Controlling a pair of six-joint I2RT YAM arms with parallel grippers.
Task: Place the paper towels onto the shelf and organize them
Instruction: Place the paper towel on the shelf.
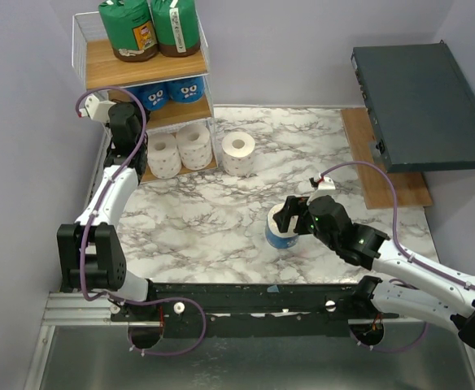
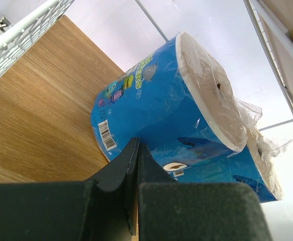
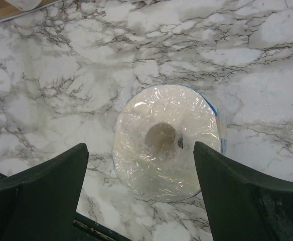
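Note:
The shelf (image 1: 107,69) stands at the back left of the marble table (image 1: 221,203), with two green-wrapped paper towels (image 1: 148,28) on its top board, two blue-printed ones (image 1: 172,91) on the middle board and two white ones (image 1: 179,149) on the bottom board. My left gripper (image 1: 137,104) reaches into the middle tier. Its jaws are shut and empty (image 2: 136,144), their tip right at the nearer blue roll (image 2: 156,100), and a second blue roll (image 2: 259,175) lies behind. My right gripper (image 1: 294,213) hangs open over an upright blue-wrapped roll (image 3: 166,140), a finger on either side (image 3: 140,146), apart from it.
A loose white roll (image 1: 238,153) stands on the table just right of the shelf. A dark grey flat box (image 1: 420,106) sits at the back right over a wooden board (image 1: 384,183). The middle shelf board (image 2: 41,110) is bare to the left of the blue rolls.

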